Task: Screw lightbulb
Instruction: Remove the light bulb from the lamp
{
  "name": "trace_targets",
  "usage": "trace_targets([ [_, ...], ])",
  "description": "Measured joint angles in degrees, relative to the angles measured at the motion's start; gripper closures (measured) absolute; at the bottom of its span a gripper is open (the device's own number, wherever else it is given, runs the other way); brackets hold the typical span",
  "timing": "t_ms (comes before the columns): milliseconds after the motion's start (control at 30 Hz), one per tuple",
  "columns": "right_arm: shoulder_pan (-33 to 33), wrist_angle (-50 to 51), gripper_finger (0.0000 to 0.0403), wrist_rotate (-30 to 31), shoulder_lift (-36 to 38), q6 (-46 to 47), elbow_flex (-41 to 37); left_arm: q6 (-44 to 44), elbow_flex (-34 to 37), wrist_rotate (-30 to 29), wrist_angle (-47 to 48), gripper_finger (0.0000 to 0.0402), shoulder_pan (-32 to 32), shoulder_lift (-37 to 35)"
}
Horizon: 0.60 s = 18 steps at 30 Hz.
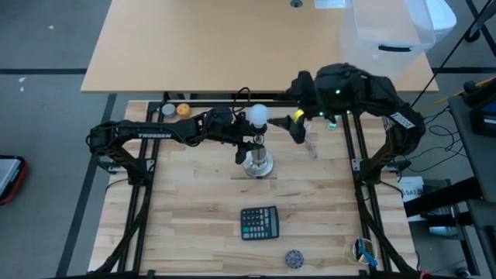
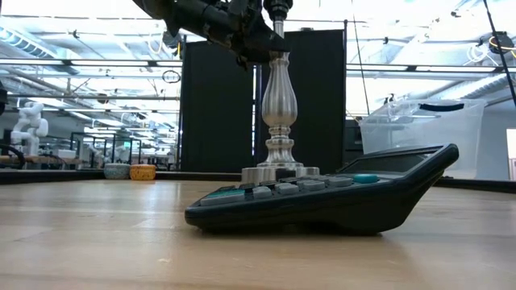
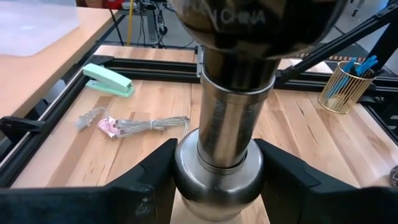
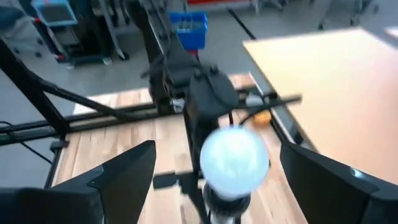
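From above, the wooden table (image 1: pixel 194 209) has dark frame rails along both sides. A silver stand (image 1: pixel 258 163) sits near the middle, with the lightbulb (image 1: pixel 257 115) seated on top of it. The left gripper (image 1: pixel 246 141) reaches in from the left and clasps the stand's stem just under the bulb. The right gripper (image 1: pixel 301 128) hangs just right of the bulb, apart from it. A calculator (image 1: pixel 259 222) lies nearer the front edge, with bare wood around it; a small orange ball (image 1: pixel 184 109) rests near the back rail.

From table height, the calculator (image 2: pixel 322 197) fills the foreground and the stand (image 2: pixel 279 113) rises behind it, its top gripped by the dark left gripper (image 2: pixel 246 36).

The left wrist view shows its two fingers (image 3: pixel 149 180) pressed against either side of the stand's stem (image 3: pixel 233 130). A green stapler (image 3: pixel 107 80) and a coiled cord (image 3: pixel 134 124) lie beyond, well apart.

The right wrist view shows its fingers (image 4: pixel 118 174) spread wide, with the lightbulb (image 4: pixel 234 160) between them and touching neither.
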<state>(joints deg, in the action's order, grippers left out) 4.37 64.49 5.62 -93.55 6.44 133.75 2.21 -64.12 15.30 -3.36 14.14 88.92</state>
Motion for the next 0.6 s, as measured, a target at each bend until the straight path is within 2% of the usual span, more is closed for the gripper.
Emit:
trace_targets([
  [133, -1.40, 1.12, 0.0064, 1.16, -0.53, 3.14, -2.01, -0.41, 0.00, -0.16, -0.04, 0.0222, 0.15, 0.00],
  [367, -3.46, 0.36, 0.0064, 12.40, -0.67, 6.13, -6.79, -0.49, 0.00, -0.49, -0.11, 0.0222, 0.15, 0.00],
  [600, -4.31, -4.92, 0.0064, 16.80, -0.70, 9.49, -11.48, -0.85, 0.00, -1.69, -0.18, 0.0222, 0.15, 0.00],
])
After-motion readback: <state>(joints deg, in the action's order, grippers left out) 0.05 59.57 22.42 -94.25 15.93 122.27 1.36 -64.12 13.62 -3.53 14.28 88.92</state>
